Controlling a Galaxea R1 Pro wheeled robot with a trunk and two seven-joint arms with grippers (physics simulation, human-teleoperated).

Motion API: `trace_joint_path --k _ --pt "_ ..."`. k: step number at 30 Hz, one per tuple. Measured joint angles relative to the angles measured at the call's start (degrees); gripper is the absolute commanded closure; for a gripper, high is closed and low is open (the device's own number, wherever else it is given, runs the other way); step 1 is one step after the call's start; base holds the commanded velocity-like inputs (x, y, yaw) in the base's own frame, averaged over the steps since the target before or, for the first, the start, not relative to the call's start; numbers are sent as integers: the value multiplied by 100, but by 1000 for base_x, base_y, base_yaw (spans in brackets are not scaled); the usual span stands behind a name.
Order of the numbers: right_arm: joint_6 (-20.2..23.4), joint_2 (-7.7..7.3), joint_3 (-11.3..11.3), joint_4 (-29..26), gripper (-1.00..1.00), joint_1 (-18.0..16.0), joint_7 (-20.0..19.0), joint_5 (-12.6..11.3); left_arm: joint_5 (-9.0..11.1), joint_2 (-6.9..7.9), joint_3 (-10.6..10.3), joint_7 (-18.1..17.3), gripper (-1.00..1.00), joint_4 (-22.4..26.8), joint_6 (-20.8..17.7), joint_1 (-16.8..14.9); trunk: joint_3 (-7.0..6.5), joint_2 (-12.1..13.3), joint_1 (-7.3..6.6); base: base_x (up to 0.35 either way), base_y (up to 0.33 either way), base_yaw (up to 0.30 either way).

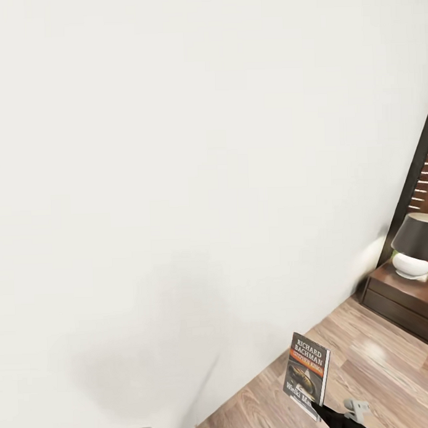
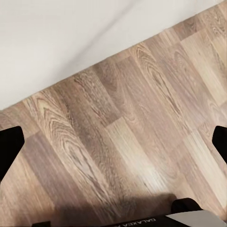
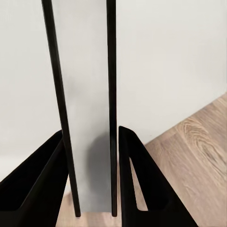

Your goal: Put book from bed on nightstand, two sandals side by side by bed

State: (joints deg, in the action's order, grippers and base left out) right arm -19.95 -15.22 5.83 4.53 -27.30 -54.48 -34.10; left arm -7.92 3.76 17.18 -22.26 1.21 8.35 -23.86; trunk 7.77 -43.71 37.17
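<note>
The right gripper [image 3: 92, 189] clamps the book [image 3: 87, 94] edge-on before white wall [image 3: 170, 56] and wood floor [image 3: 198, 151].

Grey-dark book [image 1: 308, 375] with orange band, white wall [image 1: 174, 147], brown-grained floor [image 2: 132, 142].

The book's [image 1: 308, 374] bottom corner hides behind the right gripper [image 1: 319, 411]. The lamp [image 1: 415, 245] and nightstand [image 1: 402, 297] run off the edge.

Wood-plank floor [image 1: 367, 363] meets white wall; nightstand [image 1: 405, 297] stands on it, carrying lamp [image 1: 415, 244].
</note>
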Motion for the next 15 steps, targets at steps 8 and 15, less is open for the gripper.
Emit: trace_joint_path --k 8,15 --pt "-1 2 -8 -2 100 1 -3 -1 0 -1 0 -2 -100 -1 0 -1 1 1 2 28 0 -246" --pt "0 -1 -4 -2 100 1 -3 0 0 -1 0 -1 -100 -1 -2 -1 1 1 2 1 0 -280"
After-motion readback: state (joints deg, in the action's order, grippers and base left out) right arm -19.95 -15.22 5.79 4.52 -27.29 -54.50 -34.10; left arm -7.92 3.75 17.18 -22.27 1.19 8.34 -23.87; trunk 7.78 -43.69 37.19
